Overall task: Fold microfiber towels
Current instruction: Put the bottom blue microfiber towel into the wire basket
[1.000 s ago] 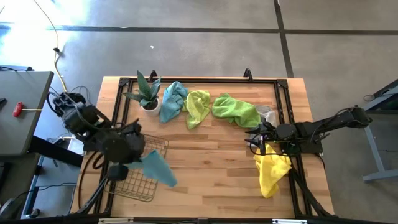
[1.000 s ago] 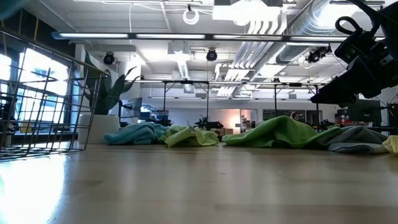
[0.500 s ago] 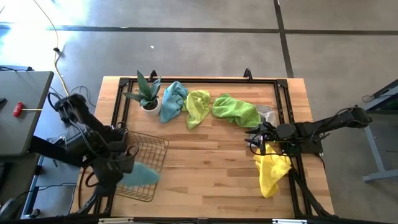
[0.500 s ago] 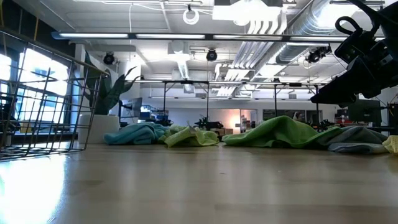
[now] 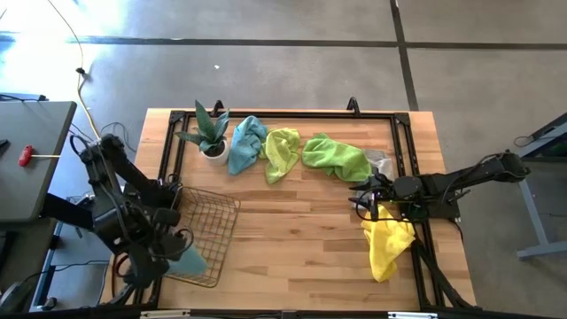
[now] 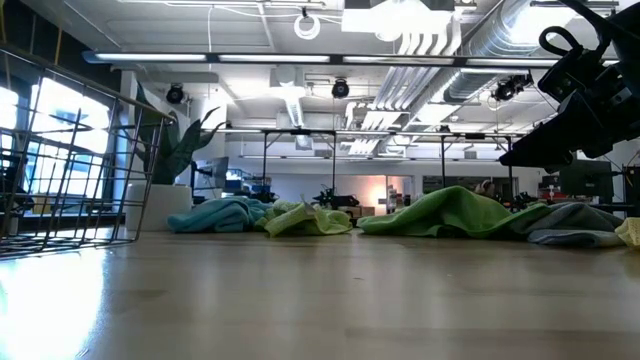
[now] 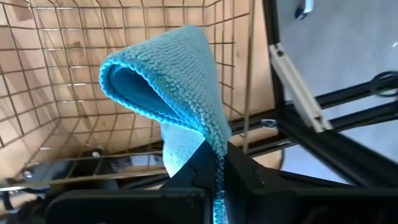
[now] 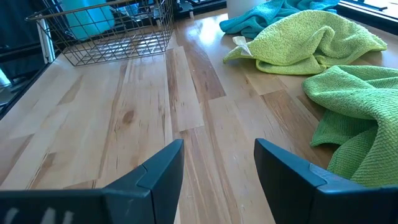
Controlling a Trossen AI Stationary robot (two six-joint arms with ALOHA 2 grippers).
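- Now the left gripper [image 7: 214,177] is over the dark wire-mesh basket [image 5: 215,232] at the table's front-left corner, its fingers pinched together on a folded teal-blue microfiber towel [image 7: 177,93]; a second ago it held that towel further in over the wooden table [image 5: 301,239], beside the basket's inner side.
- Seen from above, the teal towel [image 5: 188,260] now hangs inside the basket's outline, near its front edge, so this cloth looks about ready to be let go into the basket.
- Meanwhile the right gripper [image 8: 217,165] has not moved: it waits with its fingers apart near the table's right edge, just above the crumpled bright yellow towel [image 5: 387,244].
- Along the back edge, a second teal towel [image 5: 246,142], two lime green towels [image 5: 282,152] [image 5: 335,157] and a pale grey one [image 5: 379,162] lie unfolded beside the small potted plant [image 5: 209,133], so most of the folding, by my judgement, remains.
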